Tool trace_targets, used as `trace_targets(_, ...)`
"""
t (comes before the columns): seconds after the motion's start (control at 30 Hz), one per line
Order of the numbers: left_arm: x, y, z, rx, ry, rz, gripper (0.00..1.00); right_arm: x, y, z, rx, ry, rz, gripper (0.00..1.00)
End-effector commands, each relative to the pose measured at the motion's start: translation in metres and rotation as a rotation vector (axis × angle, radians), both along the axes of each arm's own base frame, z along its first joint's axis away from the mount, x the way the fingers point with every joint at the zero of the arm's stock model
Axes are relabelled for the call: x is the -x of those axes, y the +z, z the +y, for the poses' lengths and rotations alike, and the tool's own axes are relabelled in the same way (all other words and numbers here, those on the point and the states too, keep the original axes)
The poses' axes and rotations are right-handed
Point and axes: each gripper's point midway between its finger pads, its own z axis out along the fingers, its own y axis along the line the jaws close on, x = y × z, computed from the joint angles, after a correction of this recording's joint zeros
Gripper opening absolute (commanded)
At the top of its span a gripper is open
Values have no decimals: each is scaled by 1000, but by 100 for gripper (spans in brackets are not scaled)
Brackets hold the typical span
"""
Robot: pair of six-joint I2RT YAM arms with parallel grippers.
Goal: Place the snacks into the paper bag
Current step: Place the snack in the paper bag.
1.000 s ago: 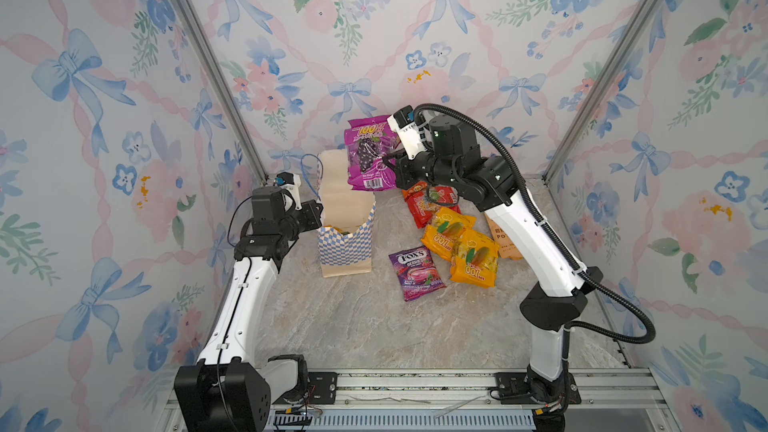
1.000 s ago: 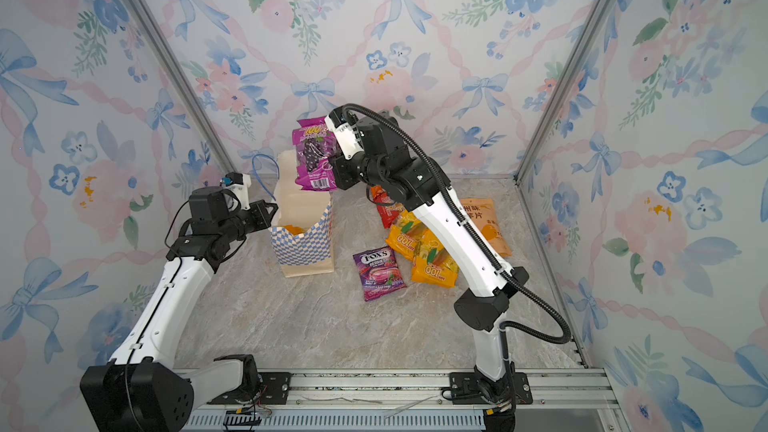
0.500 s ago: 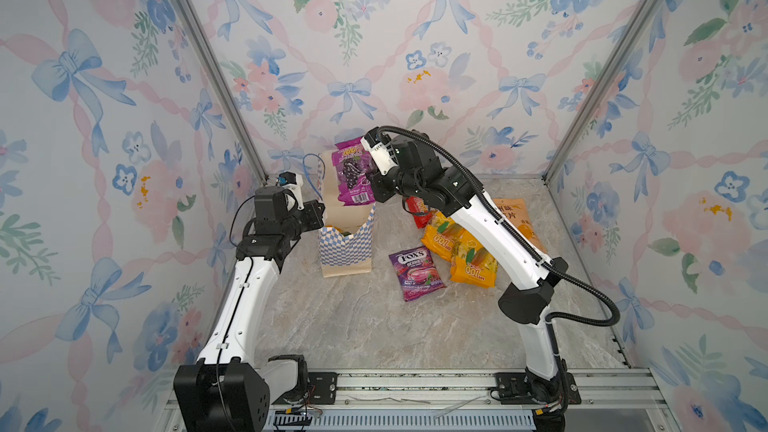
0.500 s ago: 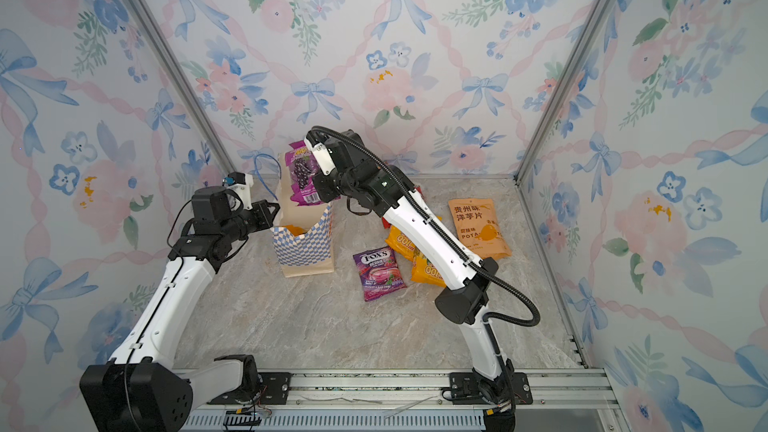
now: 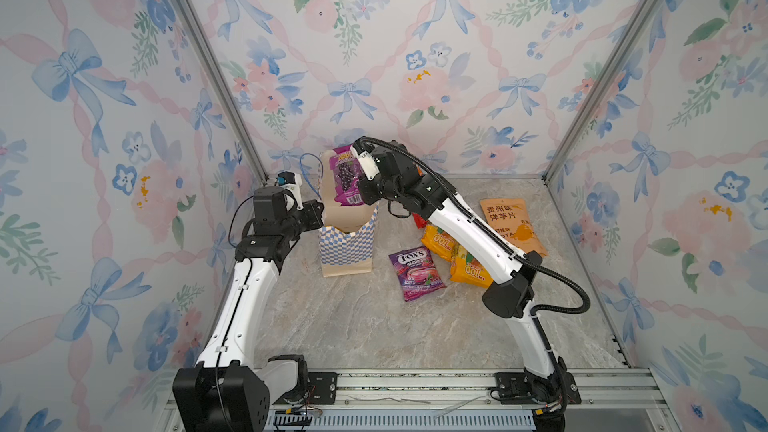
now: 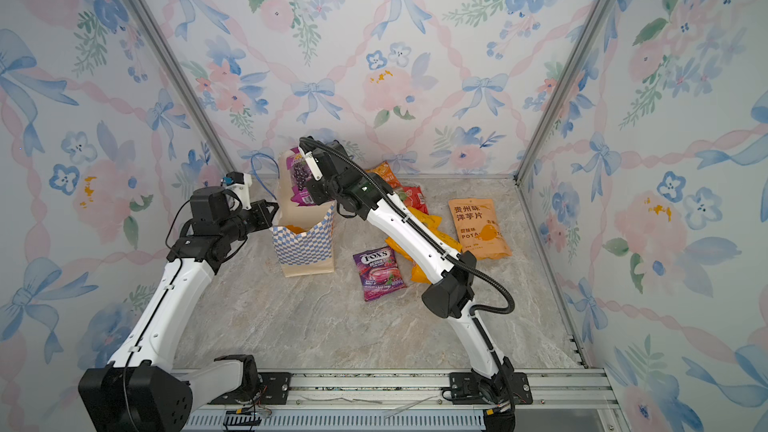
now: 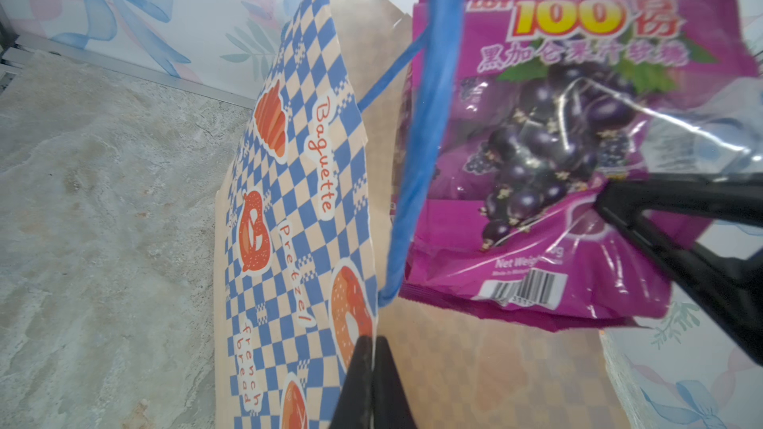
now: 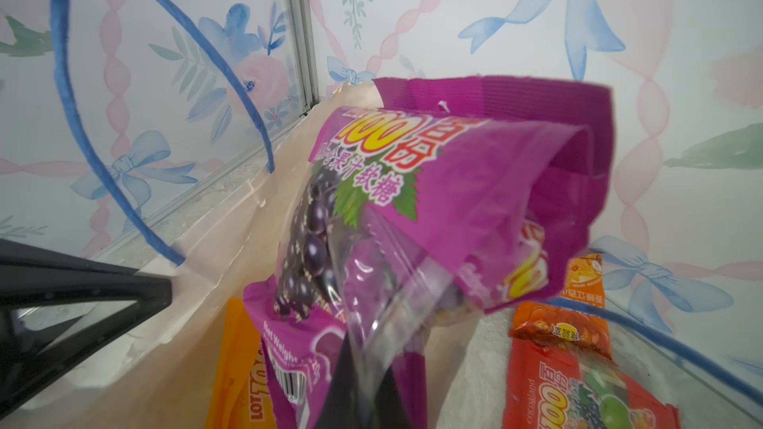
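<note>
The blue-and-white checkered paper bag stands upright at the back left of the table. My left gripper is shut on the bag's left rim and holds the mouth apart. My right gripper is shut on a purple grape candy packet. The packet hangs upright over the bag's mouth, its lower edge about level with the rim. An orange packet lies inside the bag.
A purple Fox's packet, orange packets and a tan kraft pouch lie on the table right of the bag. A red packet lies behind the right arm. The back wall and corner post stand close behind the bag.
My right arm has swung left and down with the purple packet, from above the snack pile to over the bag's mouth. The left arm has stayed on the rim.
</note>
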Motion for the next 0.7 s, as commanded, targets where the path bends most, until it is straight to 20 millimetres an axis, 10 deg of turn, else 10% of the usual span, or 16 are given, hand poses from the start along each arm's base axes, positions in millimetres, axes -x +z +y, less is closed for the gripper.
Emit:
trace_targets(0.0, 1, 6, -2, -3, -3, -30, 0, -4, 69, 2, -140, -29, -170, 0)
trace_targets(0.67, -2, 7, -2, 1, -8, -29, 0, -5, 57, 16, -179, -34, -139, 0)
